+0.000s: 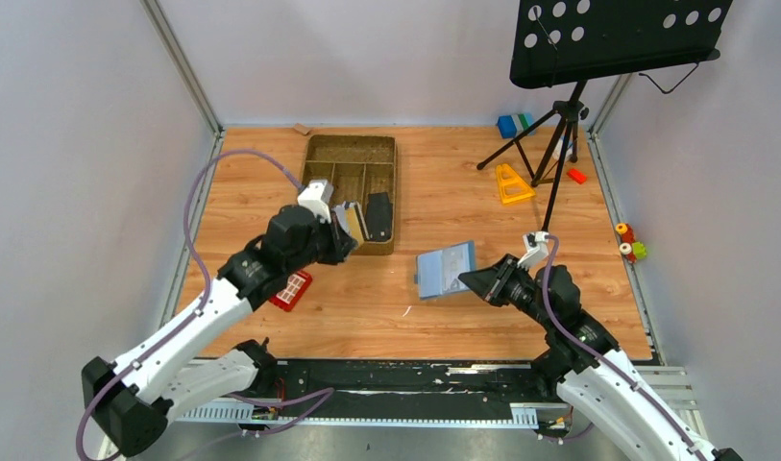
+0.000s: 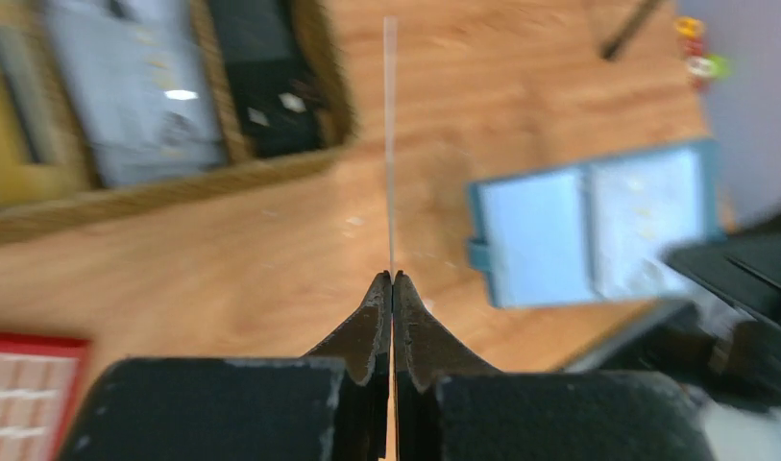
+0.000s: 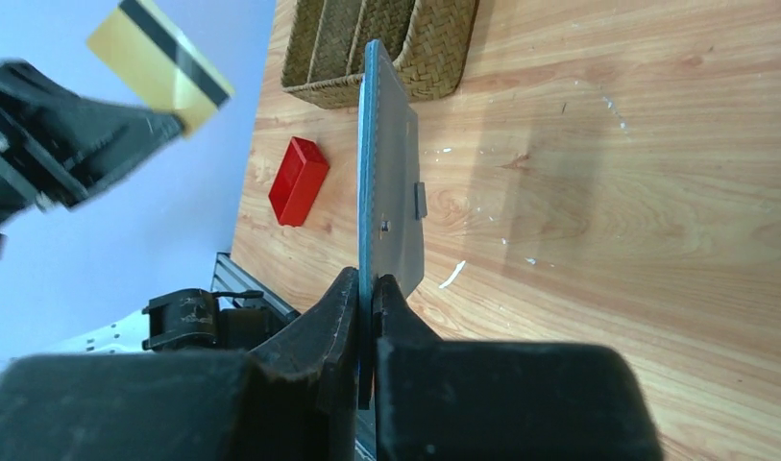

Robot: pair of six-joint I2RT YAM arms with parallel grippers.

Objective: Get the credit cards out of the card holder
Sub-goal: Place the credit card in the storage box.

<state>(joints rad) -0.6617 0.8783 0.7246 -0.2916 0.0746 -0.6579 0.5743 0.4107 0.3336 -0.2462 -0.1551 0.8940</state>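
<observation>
My left gripper (image 1: 340, 233) is shut on a tan credit card (image 1: 348, 222) with a dark stripe, held above the near edge of the brown tray (image 1: 319, 154). In the left wrist view that card (image 2: 390, 144) shows edge-on, rising from the closed gripper tips (image 2: 393, 279). In the right wrist view the card (image 3: 160, 65) is at upper left. My right gripper (image 1: 477, 280) is shut on the slate-blue card holder (image 1: 446, 270) and holds it unfolded above the table. The holder's pale blue inside (image 2: 597, 226) faces the left wrist camera. It stands edge-on (image 3: 386, 173) in the right gripper (image 3: 370, 283).
The woven tray (image 2: 175, 187) holds a grey card (image 2: 136, 96) and a dark card (image 2: 266, 86). A red block (image 1: 291, 289) lies by the left arm. A music stand tripod (image 1: 559, 115), a yellow triangle (image 1: 512, 182), a blue-green block (image 1: 512, 125) and small toys (image 1: 628, 242) are at the back right.
</observation>
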